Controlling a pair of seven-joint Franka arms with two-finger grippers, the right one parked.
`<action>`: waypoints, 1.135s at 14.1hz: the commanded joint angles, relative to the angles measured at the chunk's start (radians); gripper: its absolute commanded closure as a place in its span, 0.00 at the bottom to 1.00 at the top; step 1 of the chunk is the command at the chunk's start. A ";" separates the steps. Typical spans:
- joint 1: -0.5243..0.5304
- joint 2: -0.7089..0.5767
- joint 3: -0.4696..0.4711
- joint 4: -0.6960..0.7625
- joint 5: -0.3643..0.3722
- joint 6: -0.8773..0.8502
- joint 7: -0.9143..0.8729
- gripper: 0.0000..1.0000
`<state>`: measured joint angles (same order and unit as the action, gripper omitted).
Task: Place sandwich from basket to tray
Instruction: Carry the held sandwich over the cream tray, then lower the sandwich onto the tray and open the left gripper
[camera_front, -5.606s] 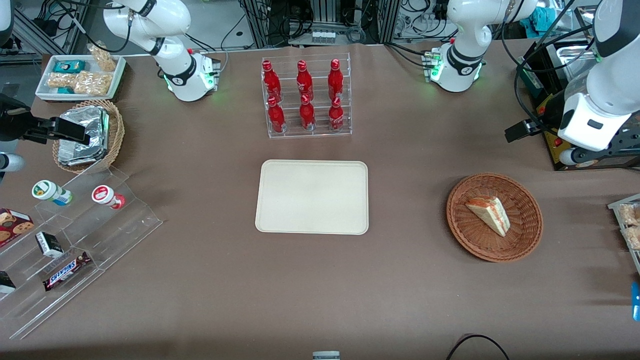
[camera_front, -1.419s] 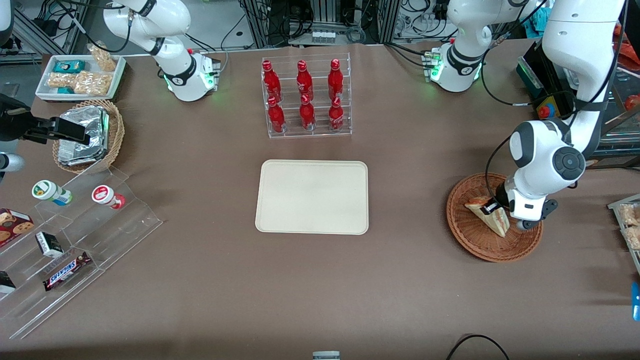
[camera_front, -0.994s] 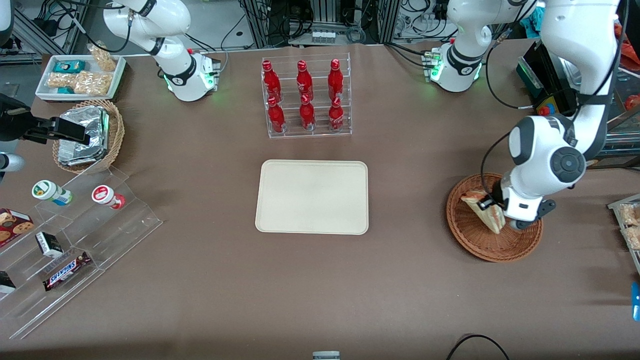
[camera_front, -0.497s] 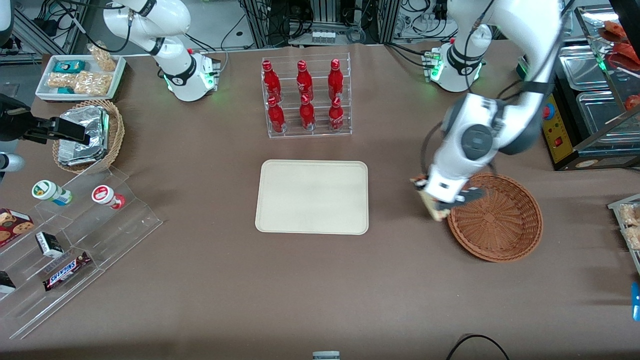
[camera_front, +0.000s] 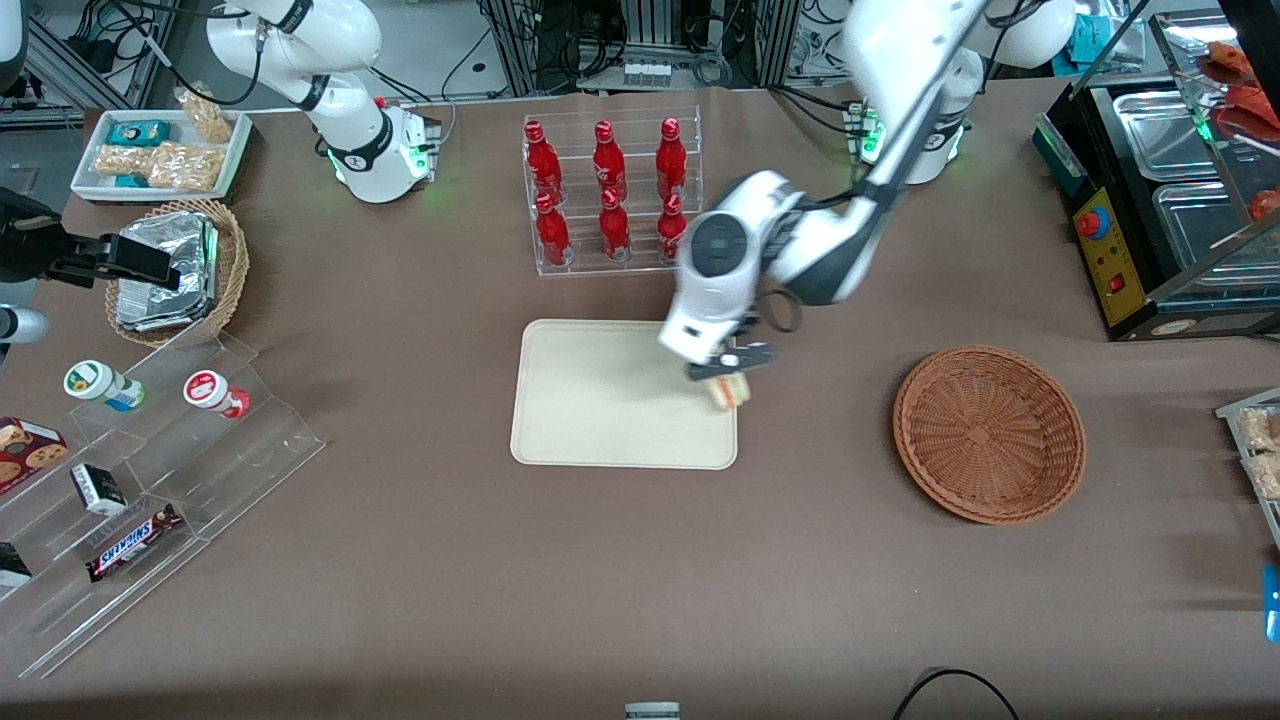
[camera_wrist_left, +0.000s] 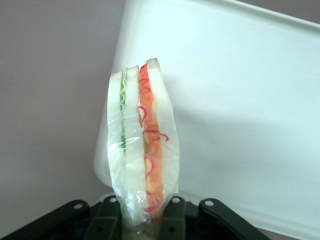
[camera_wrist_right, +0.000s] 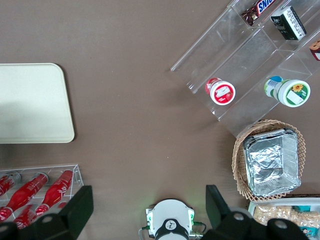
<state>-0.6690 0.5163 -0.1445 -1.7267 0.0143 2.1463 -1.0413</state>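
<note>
My gripper is shut on the sandwich, a clear-wrapped wedge of pale bread with red-orange and green layers. It hangs in the air above the edge of the cream tray that faces the basket. In the left wrist view the sandwich stands on edge between the two black fingers, over the tray's rounded corner. The reddish-brown wicker basket sits empty toward the working arm's end of the table.
A clear rack of red bottles stands farther from the front camera than the tray, close to the arm. Toward the parked arm's end are a tan basket with foil packs, a white snack tray and clear acrylic steps.
The gripper closed on the sandwich in the basket, lifted it out and carried it sideways to the tray's edge. The basket is now empty.
</note>
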 joint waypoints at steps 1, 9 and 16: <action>-0.067 0.116 0.014 0.170 0.009 -0.034 -0.043 0.76; -0.158 0.143 0.014 0.176 0.013 0.016 -0.023 0.72; -0.152 0.157 -0.006 0.150 -0.002 0.032 0.127 0.67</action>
<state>-0.8144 0.6655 -0.1555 -1.5849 0.0158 2.1752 -0.9440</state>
